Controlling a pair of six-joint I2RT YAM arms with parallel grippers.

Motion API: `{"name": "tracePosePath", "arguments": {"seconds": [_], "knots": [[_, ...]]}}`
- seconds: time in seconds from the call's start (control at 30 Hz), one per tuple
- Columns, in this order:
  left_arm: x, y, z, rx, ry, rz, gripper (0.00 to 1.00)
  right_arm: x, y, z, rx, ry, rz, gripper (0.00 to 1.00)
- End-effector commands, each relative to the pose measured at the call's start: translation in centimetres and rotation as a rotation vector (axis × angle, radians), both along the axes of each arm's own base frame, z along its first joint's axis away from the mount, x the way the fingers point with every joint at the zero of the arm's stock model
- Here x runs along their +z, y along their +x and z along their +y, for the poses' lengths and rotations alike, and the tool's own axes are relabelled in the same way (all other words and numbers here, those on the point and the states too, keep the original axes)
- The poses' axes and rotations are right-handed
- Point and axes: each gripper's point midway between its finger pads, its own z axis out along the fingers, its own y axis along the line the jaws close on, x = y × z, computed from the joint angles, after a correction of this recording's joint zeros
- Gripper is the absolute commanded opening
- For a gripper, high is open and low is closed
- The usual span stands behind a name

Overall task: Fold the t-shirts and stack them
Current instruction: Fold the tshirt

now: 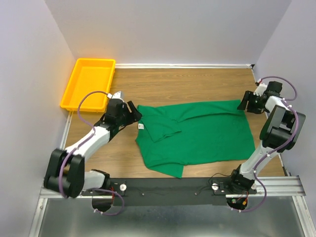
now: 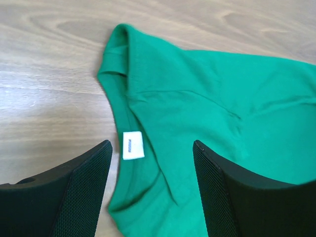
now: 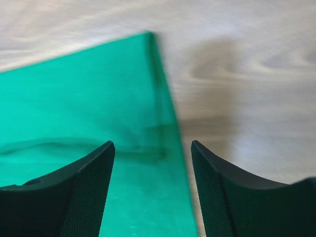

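A plain emerald-green cotton short-sleeved t-shirt [image 1: 202, 138] lies spread across the middle of a light wooden table [image 1: 197, 81], between the two grippers. Its neck end is turned toward the left gripper [image 1: 134, 114] and its far straight edge toward the right gripper [image 1: 242, 104]. The cloth is mostly flat, with an upper flap folded over near the neck and a few soft creases.

In the left wrist view, the left gripper [image 2: 151, 144] hangs over the neck end with its two black, mesh-textured fingers [image 2: 84, 192] held wide apart and nothing between them. The small white neck label [image 2: 133, 145] lies directly below the gap, nearer the left-hand finger. The green t-shirt [image 2: 222, 108] stretches ahead and to the right of the fingers, with bare wood to their left.

In the right wrist view, the right gripper [image 3: 152, 143] is also open, its black fingers [image 3: 84, 197] spread and holding nothing. The straight edge of the shirt [image 3: 74, 108] runs down through the gap between them; green cloth fills the area to the left and pale wood shows to the right. This view is somewhat blurred.

From above, the label [image 1: 140, 127] shows as a tiny white patch just beside the left gripper. A yellow rectangular plastic tray [image 1: 67, 98] sits beyond the left gripper in the far corner of the table, apart from the shirt. Pale lilac walls [image 1: 173, 29] enclose the table on three sides.
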Motion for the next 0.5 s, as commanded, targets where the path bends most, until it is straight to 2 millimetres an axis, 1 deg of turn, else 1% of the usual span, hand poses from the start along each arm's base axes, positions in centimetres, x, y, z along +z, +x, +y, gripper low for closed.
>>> {"name": "tracePosePath", "arguments": {"seconds": [0.0,0.03,0.07,0.1,0.13,0.17,0.2,0.23,0.3,0.33,0.47], "knots": [[0.0,2.4,-1.8,-0.034,-0.071,0.035,0.74,3.1,2.4,2.7,0.137,0.147,-0.134,0.71],[-0.8,3.2,-2.2,-0.044,-0.06,0.064,0.71,3.3,2.8,3.2,0.154,0.184,-0.144,0.71],[-1.1,3.7,-2.2,-0.041,-0.051,0.077,0.7,3.4,3.1,3.5,0.165,0.202,-0.147,0.71],[-2.7,4.1,-2.2,-0.036,-0.028,0.12,0.69,3.4,3.6,3.6,0.18,0.221,-0.158,0.71],[-3.1,4.5,-2.2,-0.034,-0.013,0.132,0.68,3.4,3.8,3.6,0.182,0.228,-0.158,0.71],[-2.7,5.5,-2.3,-0.034,-0.005,0.121,0.65,3.4,4.0,3.6,0.182,0.232,-0.158,0.71],[-4.3,5.5,-2.0,-0.023,0.024,0.17,0.64,3.2,4.3,3.4,0.18,0.23,-0.157,0.71],[-4.3,6.1,-2.1,-0.021,0.033,0.171,0.6,3.2,4.4,3.3,0.176,0.229,-0.155,0.71],[-4.8,6.8,-2.0,-0.013,0.051,0.181,0.58,3.1,4.6,3.2,0.177,0.226,-0.157,0.71],[-5.2,7.3,-1.9,-0.004,0.068,0.191,0.55,3.0,4.7,3.2,0.177,0.227,-0.153,0.71],[-5.1,8.8,-1.6,0.015,0.106,0.183,0.55,2.8,4.8,3.0,0.174,0.226,-0.149,0.71]]}}
